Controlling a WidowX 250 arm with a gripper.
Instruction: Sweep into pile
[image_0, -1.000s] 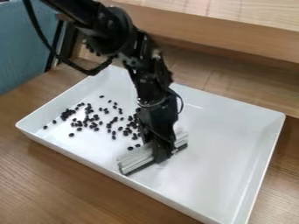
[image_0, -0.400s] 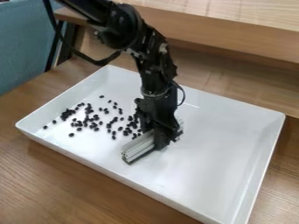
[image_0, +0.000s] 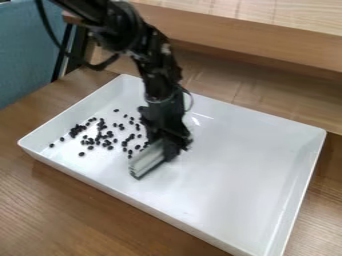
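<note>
My gripper (image_0: 172, 151) hangs low over the middle-left of the white tray (image_0: 234, 172), shut on a pale grey bar-shaped sweeping tool (image_0: 146, 160). The tool lies aslant at the floor of the tray, its near end toward the lower left. Black beans (image_0: 102, 134) are scattered over the tray's left part, some clustered toward the left wall, others loose up to the tool's left side. Part of the tool and whatever is behind it are hidden by the gripper.
The tray has raised walls all round and stands on a wooden table (image_0: 73, 210). Behind it rises a wooden ledge (image_0: 267, 45). A blue surface (image_0: 23, 50) with a dark frame is at the upper left.
The gripper and tool first shifted slightly up the tray, then moved left toward the beans. The beans nearest the tool are now hidden or pushed left.
</note>
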